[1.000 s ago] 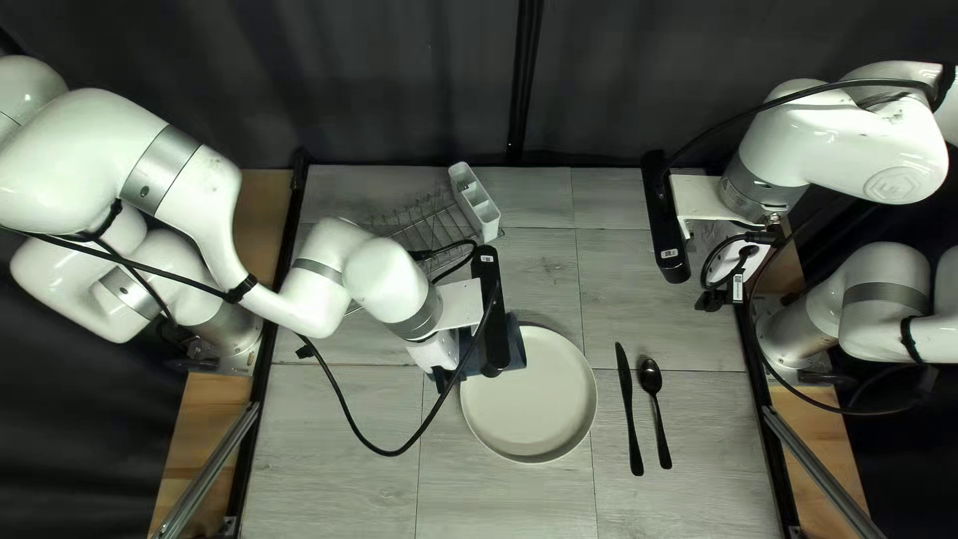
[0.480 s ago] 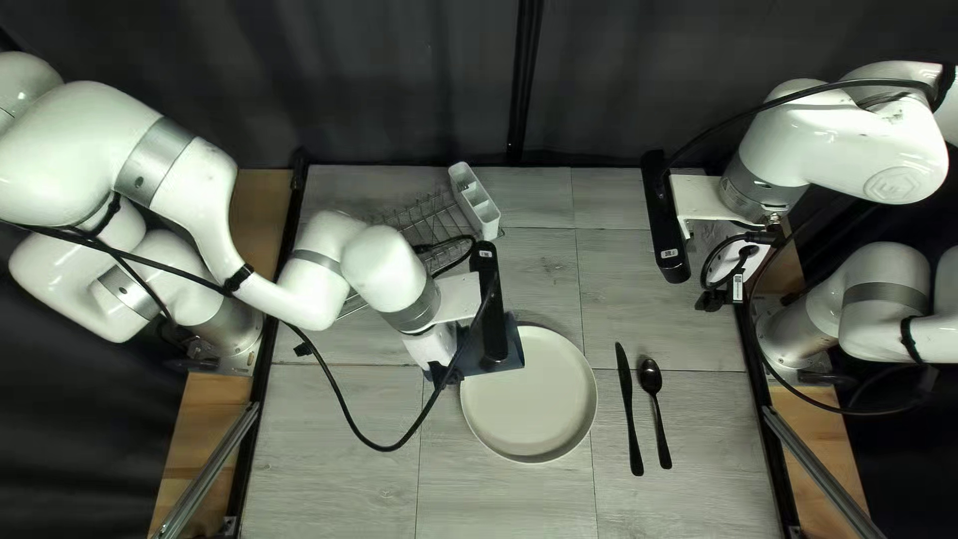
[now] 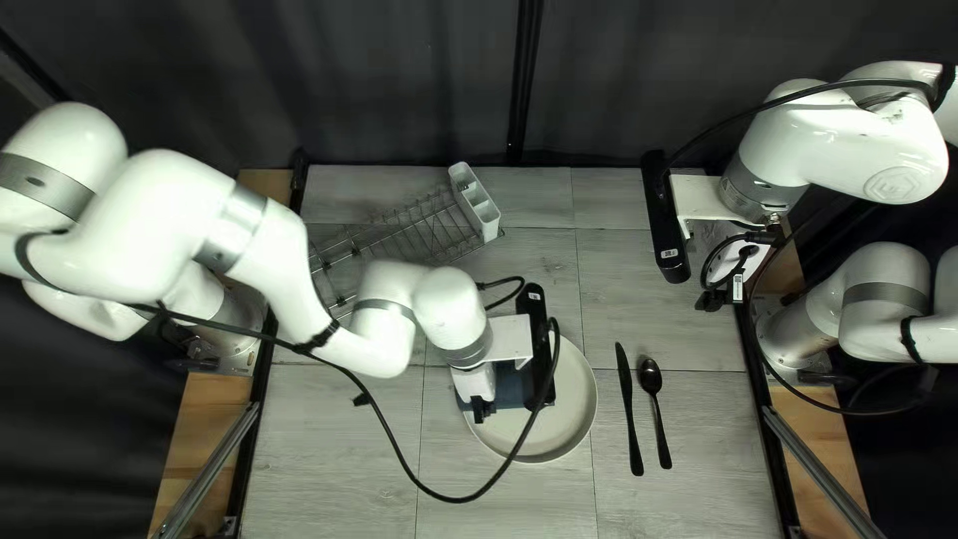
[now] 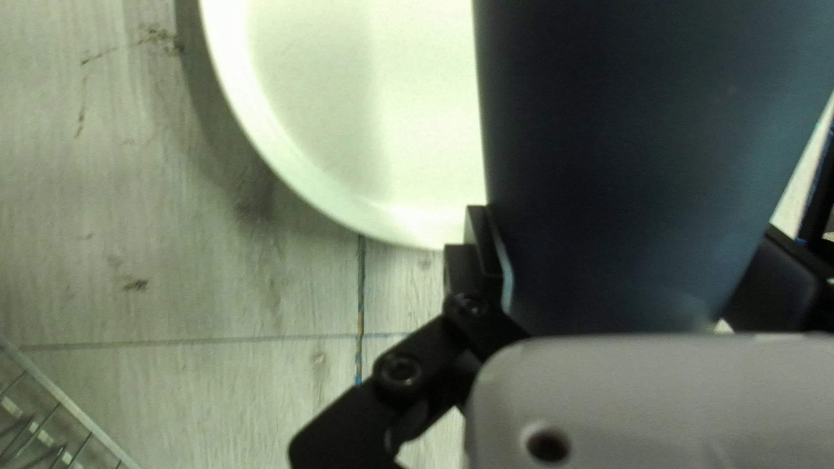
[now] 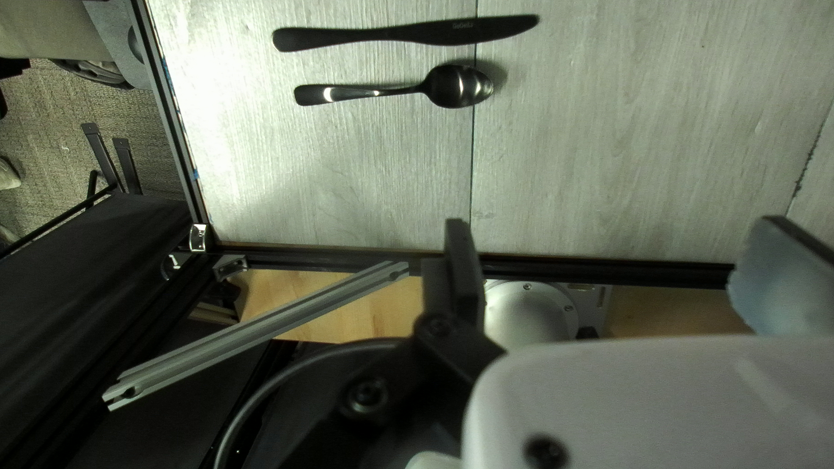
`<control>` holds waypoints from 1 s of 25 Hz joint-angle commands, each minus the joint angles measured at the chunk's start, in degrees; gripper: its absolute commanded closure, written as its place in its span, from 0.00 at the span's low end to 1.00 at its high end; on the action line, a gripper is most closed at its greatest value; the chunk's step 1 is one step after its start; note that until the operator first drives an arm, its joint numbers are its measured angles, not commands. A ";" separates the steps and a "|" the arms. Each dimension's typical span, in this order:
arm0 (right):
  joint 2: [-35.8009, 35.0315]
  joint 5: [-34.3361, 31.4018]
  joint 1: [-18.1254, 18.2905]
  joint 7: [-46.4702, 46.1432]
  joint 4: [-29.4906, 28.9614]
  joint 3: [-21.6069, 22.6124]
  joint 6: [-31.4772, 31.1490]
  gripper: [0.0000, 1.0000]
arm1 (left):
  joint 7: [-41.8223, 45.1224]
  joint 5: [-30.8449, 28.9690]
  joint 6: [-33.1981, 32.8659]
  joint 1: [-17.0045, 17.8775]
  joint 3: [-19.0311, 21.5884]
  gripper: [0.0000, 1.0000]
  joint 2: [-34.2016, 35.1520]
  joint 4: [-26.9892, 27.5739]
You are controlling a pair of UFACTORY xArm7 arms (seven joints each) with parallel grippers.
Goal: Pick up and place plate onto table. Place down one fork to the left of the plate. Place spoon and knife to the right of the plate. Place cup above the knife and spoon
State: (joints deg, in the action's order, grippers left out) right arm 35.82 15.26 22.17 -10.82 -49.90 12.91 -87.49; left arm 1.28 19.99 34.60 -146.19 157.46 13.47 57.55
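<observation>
One cup [image 3: 511,387], pinched between my left gripper's [image 3: 482,408] fingers; far end cut off in that wrist view. One plate [image 3: 569,414] beneath, partly hidden. Right gripper's [image 3: 714,298] fingers spread; one spoon [image 5: 456,86], one knife [image 5: 434,33] ahead.

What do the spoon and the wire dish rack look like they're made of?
The spoon looks like metal with a glossy black finish, given the bright glints on its dark bowl and handle. The wire dish rack seems metal too, silvery grey and thin-barred, though possibly coated.
</observation>
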 commanded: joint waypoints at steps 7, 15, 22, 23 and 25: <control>0.00 0.00 0.00 0.00 0.00 0.00 0.00 0.00 | -6.51 7.16 -1.38 -3.51 4.21 0.87 7.93 4.16; 0.00 0.00 0.00 0.00 0.00 0.00 0.00 0.00 | -6.98 5.00 -0.01 -3.26 3.03 0.00 2.88 0.43; 0.00 0.00 0.00 0.00 0.00 0.00 0.00 0.00 | 1.54 -7.81 3.79 -2.49 0.47 0.00 -10.77 -6.42; 0.00 0.00 0.00 0.00 0.00 0.00 0.00 0.00 | 3.57 -10.80 5.33 -2.97 0.64 0.00 -13.98 -7.64; 0.00 0.00 0.00 0.00 0.00 0.00 0.00 0.00 | 5.39 -14.25 8.25 -4.12 0.73 0.00 -18.56 -9.49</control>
State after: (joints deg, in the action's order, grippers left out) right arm 35.82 15.26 22.17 -10.82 -49.90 12.91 -87.49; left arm 3.31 10.92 39.20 -149.04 158.22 1.12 51.03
